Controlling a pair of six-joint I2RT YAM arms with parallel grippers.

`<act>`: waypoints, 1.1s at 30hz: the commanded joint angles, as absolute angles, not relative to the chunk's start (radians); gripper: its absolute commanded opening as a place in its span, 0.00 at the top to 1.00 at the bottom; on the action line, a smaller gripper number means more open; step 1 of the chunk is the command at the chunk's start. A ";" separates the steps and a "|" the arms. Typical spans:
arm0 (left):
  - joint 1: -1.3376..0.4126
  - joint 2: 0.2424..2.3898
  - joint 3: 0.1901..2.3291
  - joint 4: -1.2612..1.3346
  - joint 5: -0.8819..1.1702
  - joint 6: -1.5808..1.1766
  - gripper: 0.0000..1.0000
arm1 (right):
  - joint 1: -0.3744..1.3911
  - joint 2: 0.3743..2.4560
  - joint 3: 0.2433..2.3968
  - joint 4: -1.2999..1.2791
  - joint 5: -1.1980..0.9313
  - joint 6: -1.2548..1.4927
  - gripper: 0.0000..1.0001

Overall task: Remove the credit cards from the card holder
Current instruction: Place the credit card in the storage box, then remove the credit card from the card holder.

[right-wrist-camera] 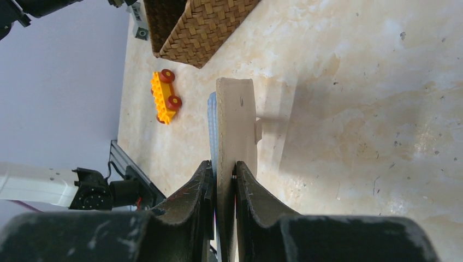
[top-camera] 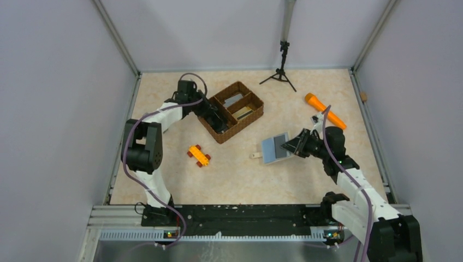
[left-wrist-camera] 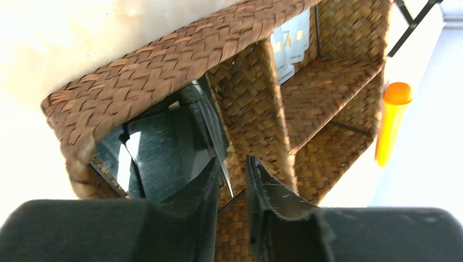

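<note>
Card holder, small flat folding wallet, cream-beige outside and pale blue inside (top-camera: 273,148): located right of centre over the pale marbled tabletop (top-camera: 229,180), pinched at its right-hand edge by my right claw (top-camera: 295,146). From that wrist I saw it edge-on, with the beige leaf and blue lining squeezed between both fingers. Whether it rested on the surface I could not tell. Its long axis ran from that claw toward the table's middle, so the free edge pointed to my left arm's side. In the overhead view the blue face was up. A darker grey patch sat on the lining, and I could not tell whether it was a pocket or a remaining card.

Credit cards, thin flat rectangles: one tan-gold (top-camera: 244,112) and one whitish-grey (top-camera: 235,100) lay in the two far-right compartments of the brown woven wicker divided tray (top-camera: 243,129).

Left claw (top-camera: 216,116): hung at the tray's long near-left compartment. Its fingers stood a narrow gap apart and gripped nothing. A dark glossy flat piece (left-wrist-camera: 164,158) sat just ahead of them.

Judgement: the holder lay well apart from my left claw, off to its right, and the right arm was plainly the nearer. Any further card would call the left claw across to that free edge.
</note>
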State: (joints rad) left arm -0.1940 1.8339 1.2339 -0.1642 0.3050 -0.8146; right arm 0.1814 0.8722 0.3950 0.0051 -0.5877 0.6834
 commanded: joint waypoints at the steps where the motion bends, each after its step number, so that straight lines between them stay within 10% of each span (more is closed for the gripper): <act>1: -0.192 1.831 1.295 -0.203 0.336 -0.790 0.63 | 0.191 0.838 0.448 0.043 -0.581 0.699 1.00; 18: -0.262 1.199 0.895 -0.252 0.533 -0.635 0.01 | 0.190 0.929 0.377 0.388 -0.797 0.953 1.00; 33: -0.559 1.056 0.409 0.564 0.649 -0.914 0.01 | 0.191 0.939 0.210 0.880 -0.919 1.303 1.00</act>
